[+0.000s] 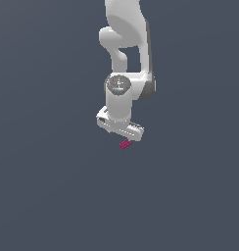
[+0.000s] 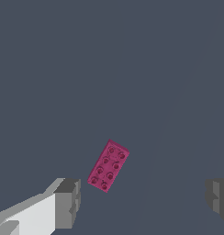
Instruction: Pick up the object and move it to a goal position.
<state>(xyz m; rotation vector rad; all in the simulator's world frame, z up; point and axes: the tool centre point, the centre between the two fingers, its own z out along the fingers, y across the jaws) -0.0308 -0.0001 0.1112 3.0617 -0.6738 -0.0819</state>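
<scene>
Lying flat on the plain dark grey floor (image 1: 48, 196), studs up, was the small magenta-pink studded brick-like block (image 2: 108, 165), just under the white robot gripper (image 1: 120, 128) and turned askew to its two grey fingertips (image 2: 68, 202). Hung spread wide, gripping nothing, block between but off-centre. Judged as the approach before grasping; called next for centring, perhaps twisting square, then lowering and closing.

All I get behind everything is a flat, dark slate-grey ground (image 1: 48, 196) — no walls, furniture or windows show. The light is even and soft — the surface looks uniformly matte.
</scene>
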